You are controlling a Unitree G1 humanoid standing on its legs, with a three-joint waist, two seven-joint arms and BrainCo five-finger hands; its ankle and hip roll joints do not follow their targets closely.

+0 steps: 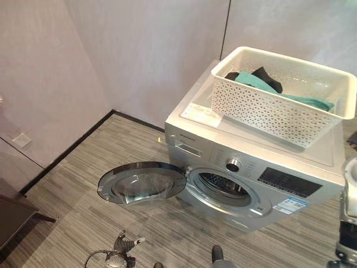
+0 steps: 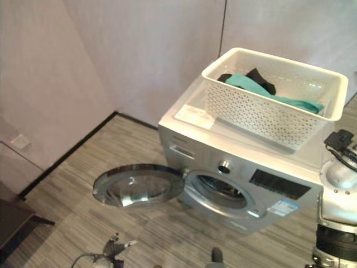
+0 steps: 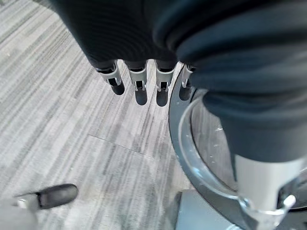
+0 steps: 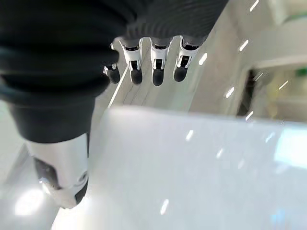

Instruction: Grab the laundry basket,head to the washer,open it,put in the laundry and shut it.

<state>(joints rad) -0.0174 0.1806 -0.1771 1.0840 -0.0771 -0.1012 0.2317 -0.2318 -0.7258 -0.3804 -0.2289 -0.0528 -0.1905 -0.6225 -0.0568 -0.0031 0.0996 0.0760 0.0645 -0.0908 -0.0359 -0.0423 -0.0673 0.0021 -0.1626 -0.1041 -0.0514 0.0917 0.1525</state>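
Basket [image 1: 279, 106] with laundry [image 1: 262, 82] sits atop washer [image 1: 251, 167] at 2 o'clock | door [image 1: 142, 183] swung open | left robot hand [image 3: 139, 86] and right robot hand [image 4: 153, 57] empty, fingers straight | you risk tipping the basket off or catching the low door while reaching.

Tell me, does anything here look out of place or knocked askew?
Nothing looks spilled or broken. The white laundry basket sits on top of the washer, turned at a slight angle to its edges, with teal and dark clothes still inside. The washer's door hangs wide open, and its drum looks empty.
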